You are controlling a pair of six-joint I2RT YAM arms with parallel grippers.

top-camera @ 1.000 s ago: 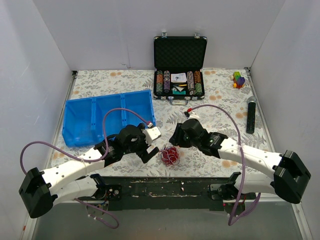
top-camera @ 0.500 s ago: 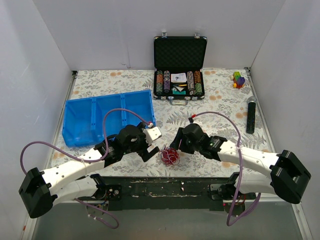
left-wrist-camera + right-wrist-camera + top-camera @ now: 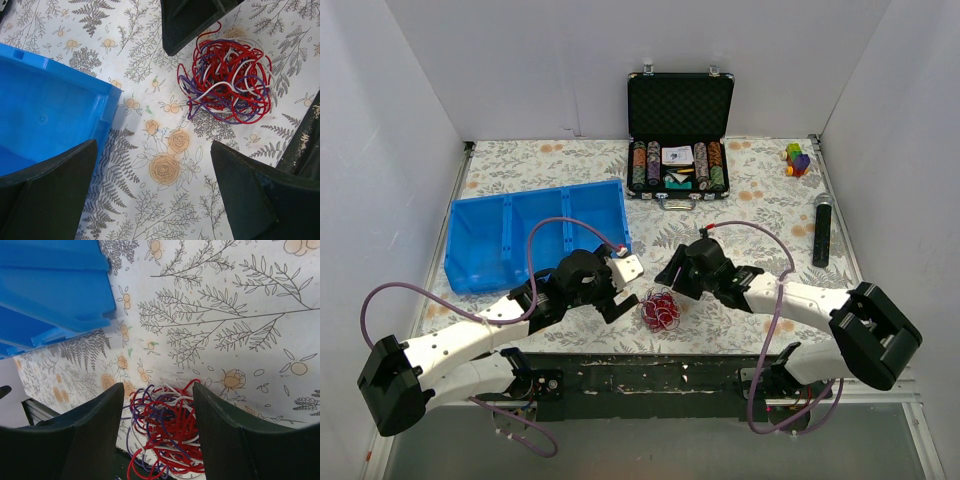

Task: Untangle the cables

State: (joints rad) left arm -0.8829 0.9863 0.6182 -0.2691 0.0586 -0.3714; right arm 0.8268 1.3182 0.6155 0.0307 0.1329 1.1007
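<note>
The cables are one tangled ball of thin red, white and dark purple strands lying on the floral cloth close to the table's front edge. My right gripper hangs open just behind it. In the right wrist view the cables show between the two dark fingers, and I cannot tell whether they touch. My left gripper is wide open just left of the ball. In the left wrist view only bare cloth lies between its fingers, and the cables sit ahead to the right.
A blue divided bin stands at the left, close to the left gripper, its corner near the fingers. An open black case of poker chips is at the back. A black microphone and toy blocks lie at the right.
My right gripper has opened wider and shifted a little over the cable ball, its forearm swinging. The left arm and the ball have not moved.
</note>
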